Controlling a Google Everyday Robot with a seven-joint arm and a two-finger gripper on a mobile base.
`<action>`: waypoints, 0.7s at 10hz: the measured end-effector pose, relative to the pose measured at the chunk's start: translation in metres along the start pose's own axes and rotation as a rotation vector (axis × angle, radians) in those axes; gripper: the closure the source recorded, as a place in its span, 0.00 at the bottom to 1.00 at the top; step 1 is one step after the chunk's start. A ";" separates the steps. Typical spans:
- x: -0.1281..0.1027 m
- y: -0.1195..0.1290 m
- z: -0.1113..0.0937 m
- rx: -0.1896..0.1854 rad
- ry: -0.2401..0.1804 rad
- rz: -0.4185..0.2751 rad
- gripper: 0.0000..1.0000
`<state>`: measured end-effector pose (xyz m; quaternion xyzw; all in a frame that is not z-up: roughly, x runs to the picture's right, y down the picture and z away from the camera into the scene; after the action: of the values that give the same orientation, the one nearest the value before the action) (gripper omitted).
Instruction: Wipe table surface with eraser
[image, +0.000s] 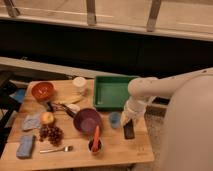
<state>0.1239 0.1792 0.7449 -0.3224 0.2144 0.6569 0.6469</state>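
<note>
Near the right edge of the table surface (117, 150), just beside a small blue cup (115, 119), the eraser (129, 132) is seen directly below the gripper (130, 121), its upper end touched by it; whether it is clasped cannot be told.

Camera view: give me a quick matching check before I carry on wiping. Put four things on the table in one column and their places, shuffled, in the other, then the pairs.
Things
1. eraser
2. green tray
3. light blue sponge
4. orange-red bowl

Places
A. near-left corner of the table surface
B. far-left part of the table surface
C. right side of the table surface, just below the gripper, which reaches in from the right
D. far-right part of the table surface

Pairs: 1-C, 2-D, 3-A, 4-B
</note>
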 end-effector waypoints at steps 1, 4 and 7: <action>-0.002 0.005 0.004 0.007 0.004 -0.003 1.00; 0.012 -0.014 0.023 0.052 0.063 0.025 1.00; 0.020 -0.028 0.039 0.079 0.110 0.064 1.00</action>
<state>0.1471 0.2226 0.7617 -0.3252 0.2854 0.6496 0.6252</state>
